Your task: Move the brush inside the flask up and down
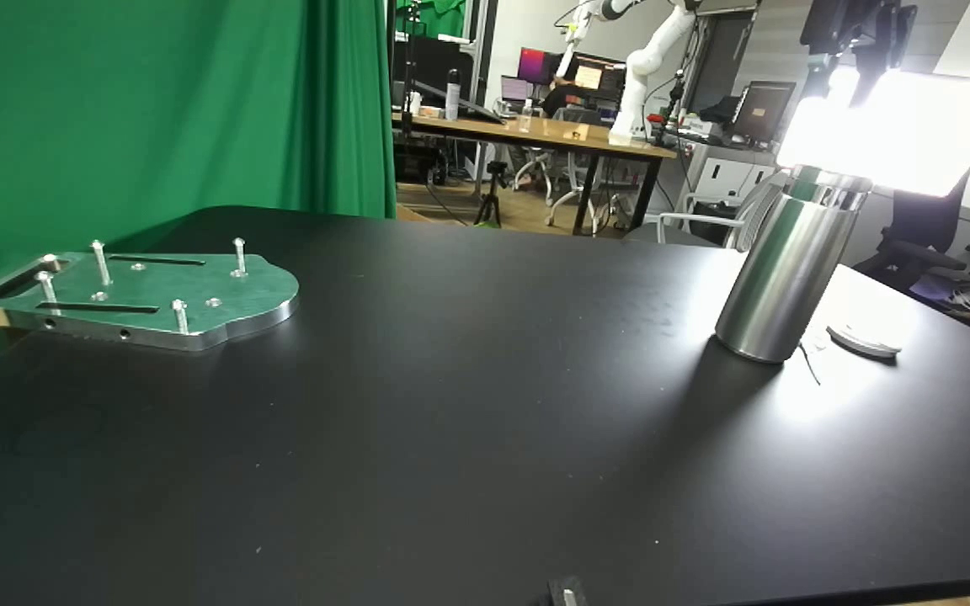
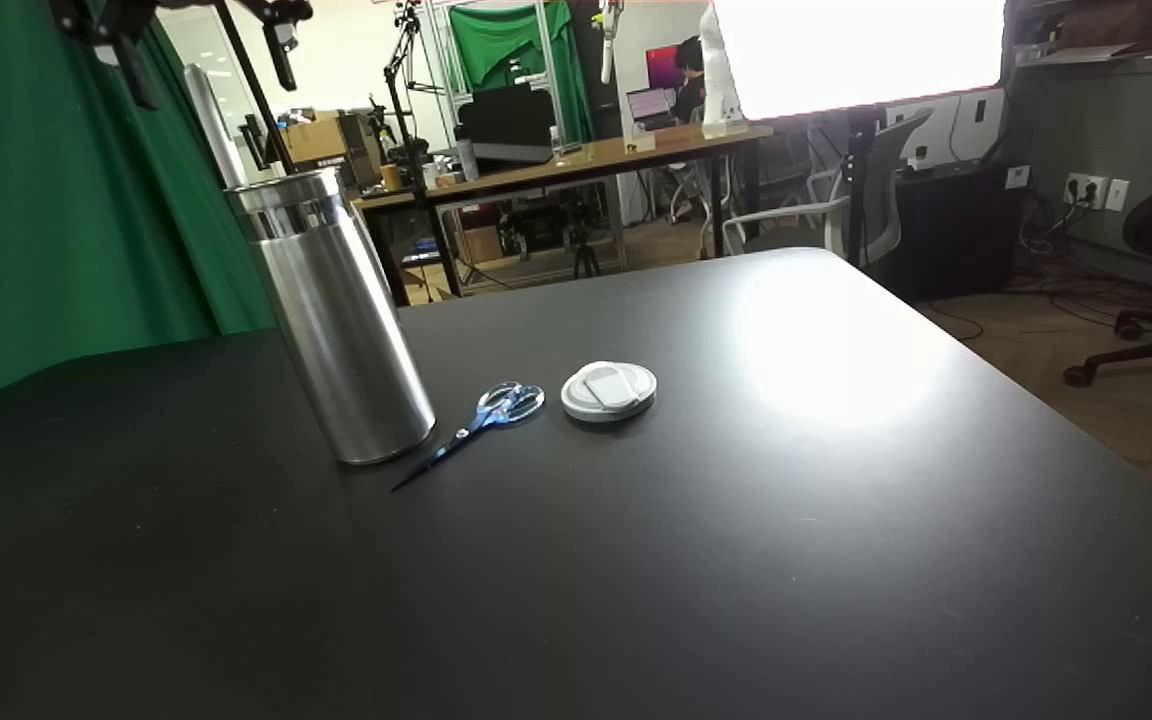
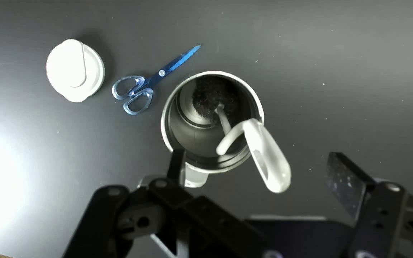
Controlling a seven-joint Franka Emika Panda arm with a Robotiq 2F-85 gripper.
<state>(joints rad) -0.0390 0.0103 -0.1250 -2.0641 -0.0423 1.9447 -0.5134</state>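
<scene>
The flask point(image 1: 788, 269) is a tall silver metal cylinder standing on the black table; it also shows in an exterior view point(image 2: 341, 320). In the wrist view I look down into the flask's mouth, with its bright rim point(image 3: 166, 118) around the brush's dark bristles near the bottom. The brush's white handle point(image 3: 269, 161) leans out over the rim, and it sticks up from the flask in an exterior view point(image 2: 216, 130). My gripper point(image 3: 258, 156) is open and empty, its fingers apart on either side of the handle, above the flask. Glare hides the handle in an exterior view.
Blue scissors point(image 3: 149, 83) and a white round lid point(image 3: 74, 70) lie beside the flask. A flat metal plate with pegs point(image 1: 157, 290) lies at the table's far side by the green curtain. A bright light panel point(image 2: 856, 50) stands behind the table.
</scene>
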